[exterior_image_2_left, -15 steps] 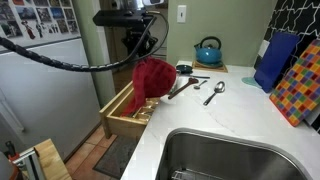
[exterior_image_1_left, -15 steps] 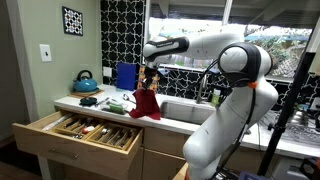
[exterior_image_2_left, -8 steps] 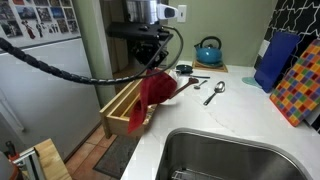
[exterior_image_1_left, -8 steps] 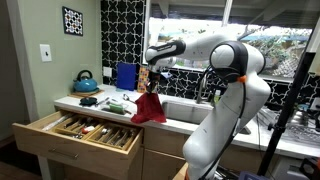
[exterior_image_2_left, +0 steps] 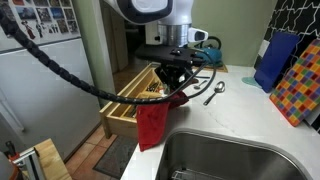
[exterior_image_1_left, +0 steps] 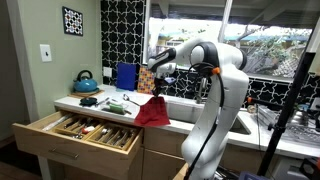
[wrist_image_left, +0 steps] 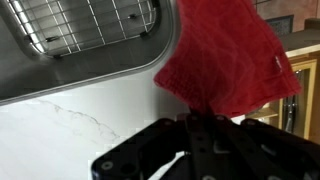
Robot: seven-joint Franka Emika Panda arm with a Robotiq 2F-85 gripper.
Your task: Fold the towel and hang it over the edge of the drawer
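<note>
The gripper is pressed together on the top of the red towel. The towel hangs bunched at the counter edge, between the open drawer and the sink. Its lower end dangles past the counter front, and I cannot tell whether it touches the drawer. In an exterior view the drawer holds utensils laid in wooden compartments. In the wrist view a wire rack lies in the sink, with the towel just beside the basin.

Red towel below end effector
</note>
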